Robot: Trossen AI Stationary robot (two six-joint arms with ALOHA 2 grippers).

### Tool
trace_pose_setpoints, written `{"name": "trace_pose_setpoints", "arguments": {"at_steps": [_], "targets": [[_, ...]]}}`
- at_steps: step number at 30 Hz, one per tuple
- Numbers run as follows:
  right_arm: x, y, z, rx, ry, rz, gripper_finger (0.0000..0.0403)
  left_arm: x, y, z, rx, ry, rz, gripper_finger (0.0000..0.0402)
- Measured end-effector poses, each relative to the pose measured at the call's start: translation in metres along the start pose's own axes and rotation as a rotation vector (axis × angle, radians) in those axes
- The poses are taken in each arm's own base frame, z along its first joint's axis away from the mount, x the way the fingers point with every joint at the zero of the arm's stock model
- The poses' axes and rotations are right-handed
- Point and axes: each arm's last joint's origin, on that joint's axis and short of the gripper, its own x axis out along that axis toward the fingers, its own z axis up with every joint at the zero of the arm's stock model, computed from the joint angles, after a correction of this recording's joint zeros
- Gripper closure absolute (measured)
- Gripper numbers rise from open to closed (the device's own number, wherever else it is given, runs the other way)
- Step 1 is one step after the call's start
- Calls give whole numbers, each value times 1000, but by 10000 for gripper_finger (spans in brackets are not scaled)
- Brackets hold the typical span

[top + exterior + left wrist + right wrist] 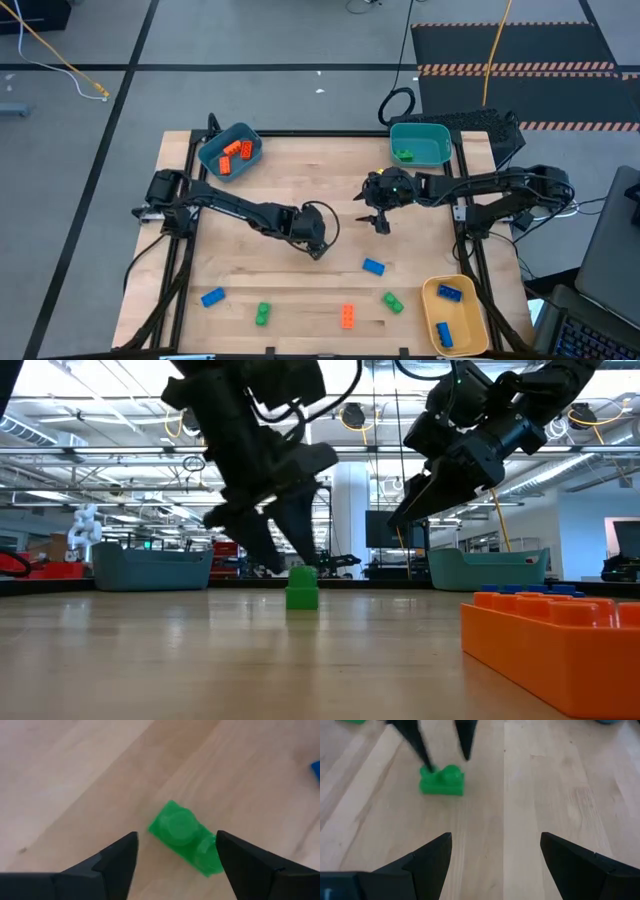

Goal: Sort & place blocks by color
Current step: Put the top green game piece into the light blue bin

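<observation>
A green block lies studs up on the wooden table, near its middle. My left gripper hangs open over it, tilted steeply down, one finger on each side of the block and close above it. In the low view its fingers end about level with the block's top. The high view hides this block under my left gripper. My right gripper waits open in the air a little toward the far right, nothing between its fingers.
Loose on the near half lie blue blocks, green blocks and an orange one. A blue bin holds orange blocks, a teal bin a green one, a yellow bin blue ones.
</observation>
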Motion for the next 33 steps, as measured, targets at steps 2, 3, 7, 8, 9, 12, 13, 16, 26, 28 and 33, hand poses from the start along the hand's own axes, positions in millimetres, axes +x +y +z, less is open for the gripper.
{"name": "trace_pose_setpoints", "arguments": {"at_steps": [2,3,7,8,9,12,13,16,26,28,33], "targets": [[0,-1,0,3,0,-5,106,4,-3,0,-4,-12,-22,135],[-1,-2,0,5,-2,-8,106,4,-4,0,4,-16,-31,135],[-1,-5,-1,8,-1,-18,106,7,-9,0,42,-39,-63,135],[-1,-6,-1,10,0,-19,106,7,-9,0,44,-33,-64,135],[-1,-6,-1,12,2,-20,106,7,-9,0,43,-33,-64,135],[-2,-7,-1,14,0,-23,106,7,-9,-1,49,-32,-66,135],[-2,-7,-1,14,1,-23,106,7,-9,-1,49,-29,-69,135],[-2,-7,-1,14,0,-23,106,7,-11,-3,47,-7,-92,135],[-2,-7,-1,14,1,-22,106,-16,-11,3,92,-12,-155,135],[-2,-7,-1,13,2,-22,106,-15,-10,2,77,11,-148,135],[-2,-7,-2,12,3,-22,106,-17,-16,-4,32,5,-146,135]]}}
